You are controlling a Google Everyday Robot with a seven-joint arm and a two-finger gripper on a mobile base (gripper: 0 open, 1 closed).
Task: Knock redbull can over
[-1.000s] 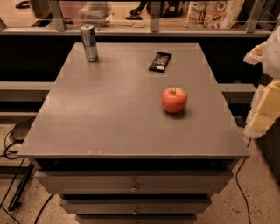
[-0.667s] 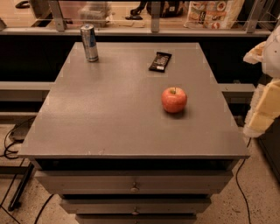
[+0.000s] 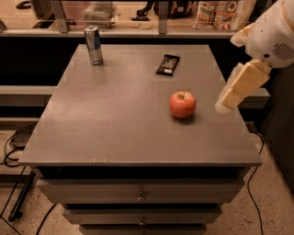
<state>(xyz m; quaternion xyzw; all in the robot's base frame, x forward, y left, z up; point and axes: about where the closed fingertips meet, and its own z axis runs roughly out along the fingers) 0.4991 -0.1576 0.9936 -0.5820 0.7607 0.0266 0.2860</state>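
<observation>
Pale and cream-coloured, the gripper [image 3: 223, 106] hangs at the right of the view, angled down and to the left from the white arm [image 3: 272, 32]. Its tip is over the right part of the table [image 3: 115, 119], just beside the apple [image 3: 183, 104] but apart from it. It is fully open.

A second ago the tip sat lower and further right, out past the table's right edge. It has since come in over the tabletop and nearer the apple. Nothing else has shifted. The can [image 3: 93, 44] stands upright at the far left corner, as before, well apart from the gripper. The wrapper [image 3: 167, 64] lies flat in its former place near the far edge, between the can and the arm. The apple rests where it was, stem up.

The can shows silver and blue panels and a shiny top, but no lettering on it can be read. The wrapper is dark with a pale mark along it, too small to make out. Printed packets [image 3: 220, 11] stand on the shelf behind the table, and their writing is likewise unreadable.

Drawers [image 3: 140, 195] with small knobs sit under the tabletop.
</observation>
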